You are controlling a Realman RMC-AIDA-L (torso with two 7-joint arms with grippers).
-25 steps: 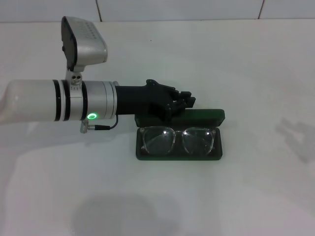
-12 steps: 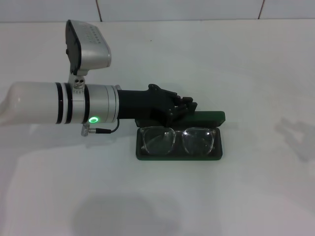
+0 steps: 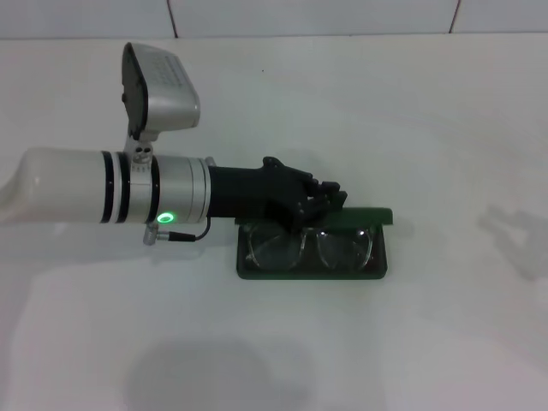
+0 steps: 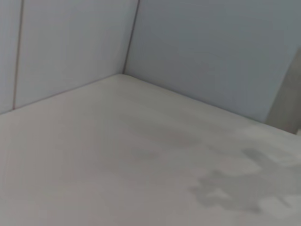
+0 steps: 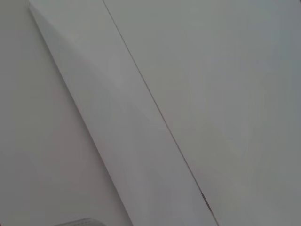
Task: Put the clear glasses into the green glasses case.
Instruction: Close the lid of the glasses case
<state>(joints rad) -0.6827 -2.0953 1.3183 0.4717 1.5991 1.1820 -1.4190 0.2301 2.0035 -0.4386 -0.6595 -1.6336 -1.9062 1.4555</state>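
My left wrist camera sees only bare table [image 4: 108, 179], pale and matte, running back to where two wall panels [image 4: 207, 52] meet in a corner. A vertical seam marks the join. Faint darker blotch [image 4: 235, 188] on the surface nearby. None of my own fingers show here.

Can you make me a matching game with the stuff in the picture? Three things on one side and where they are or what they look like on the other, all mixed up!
Things:
1. clear glasses
2. green glasses case
3. left gripper

Descriptions:
A. black, at the case's lid
B. see-through, lying inside the case
C. dark green, on the white table, lid partly lowered

Right pairs: 1-B, 2-C, 3-A
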